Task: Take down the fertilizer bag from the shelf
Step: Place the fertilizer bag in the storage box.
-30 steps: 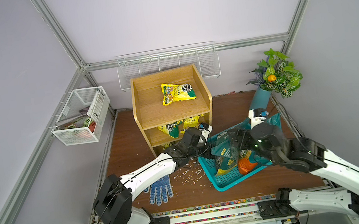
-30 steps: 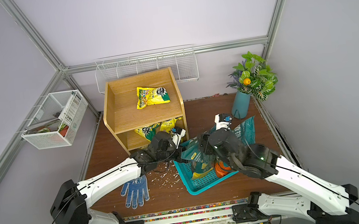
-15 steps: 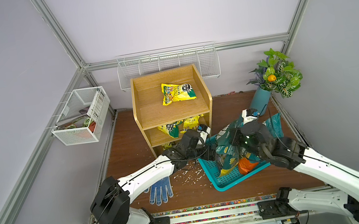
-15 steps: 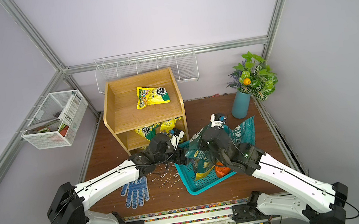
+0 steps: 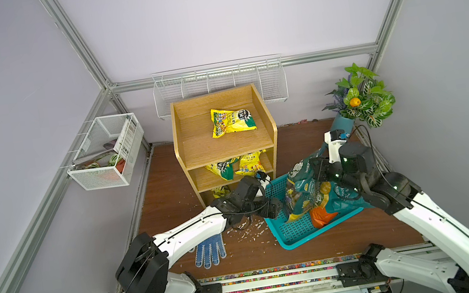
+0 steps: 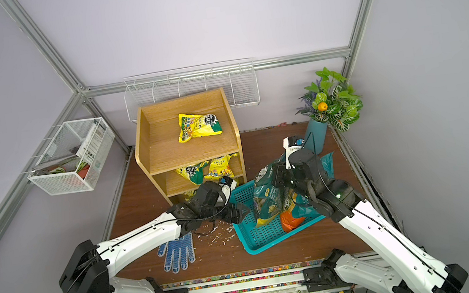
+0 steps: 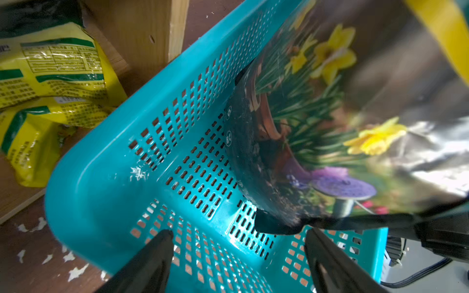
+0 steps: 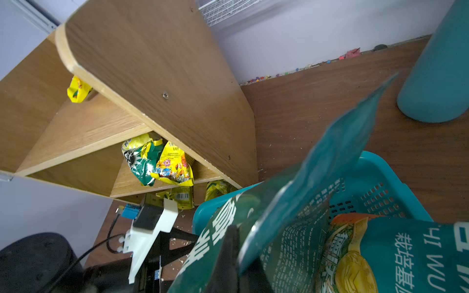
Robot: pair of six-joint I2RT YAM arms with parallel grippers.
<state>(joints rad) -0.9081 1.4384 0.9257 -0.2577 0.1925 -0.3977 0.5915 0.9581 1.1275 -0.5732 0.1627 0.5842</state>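
holding a teal bag in the basket, yellow bag up top untouched

closest to me a blue dotted glove (image 5: 209, 251) lies flat on the brown floor, with white crumbs (image 5: 246, 229) scattered just past it. my left gripper (image 5: 270, 207) sits at the left side of the teal basket (image 5: 296, 232), jaws spread wide and gripping nothing. in the left wrist view its dark fingers (image 7: 149, 261) straddle the perforated wall, which i read as readiness to steady the basket, not to pick anything.

inside the basket a big teal bag (image 5: 311, 195) stands tilted, an orange pack (image 5: 321, 217) at its foot. my right gripper (image 5: 317, 170) is clamped on the teal bag's upper edge, so the bag seems to hang from that pinch more than it rests. the right wrist view shows both fingers pinching a floppy flap. i can't tell from the print what the bag holds.

beyond the basket stands the shelf (image 5: 201, 139). the fertilizer bag (image 5: 232, 121), yellow, lies flat on its top tier toward the back right, well apart from both grippers, so i judge the take-down not yet done. more yellow bags (image 5: 236, 167) sit crumpled on the middle tier, and another on the bottom tier is mostly hidden behind my left arm. which one the task means, i can't say for sure.

farthest back, a white wire rack (image 5: 218, 81) hangs on the wall and a plant (image 5: 360, 98) stands in the right corner. the side wire basket (image 5: 104, 159) holds things too small to make out.
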